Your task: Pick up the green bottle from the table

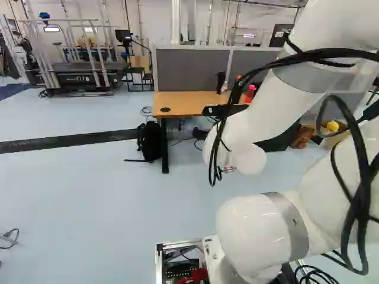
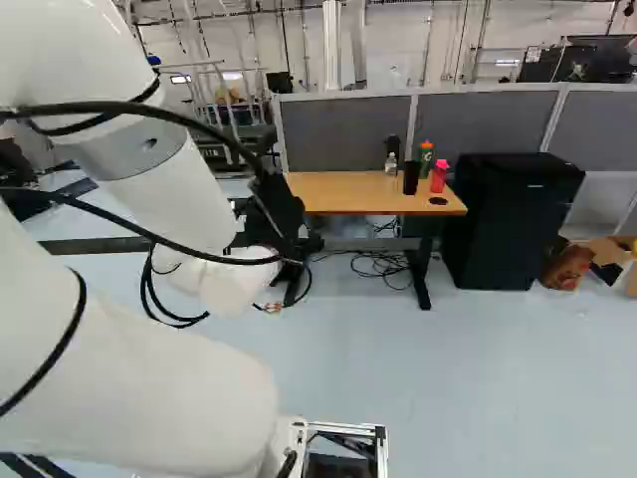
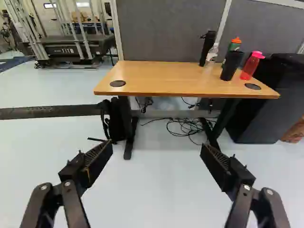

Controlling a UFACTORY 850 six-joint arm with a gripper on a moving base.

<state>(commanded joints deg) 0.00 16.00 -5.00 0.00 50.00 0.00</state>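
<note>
While green bottle [image 3: 233, 47] stands on desk [image 3: 161, 78], tool [image 3: 156, 148] gapes open, empty, well short of desk; looks like approach, grip, lift all left to do

Base views: from behind the arm [image 2: 164, 194], left and right, facing ahead, downward; wrist view: nearer, same tabletop [image 3: 156, 78]

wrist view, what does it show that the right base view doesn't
Only the wrist view: the black backpack beside the table, and the round black disc in the tabletop nearer it.

Only the right base view: the arm's white links and the dark screens at its upper right.

Both: the table, green bottle, pink bottle and black cabinet.
</note>
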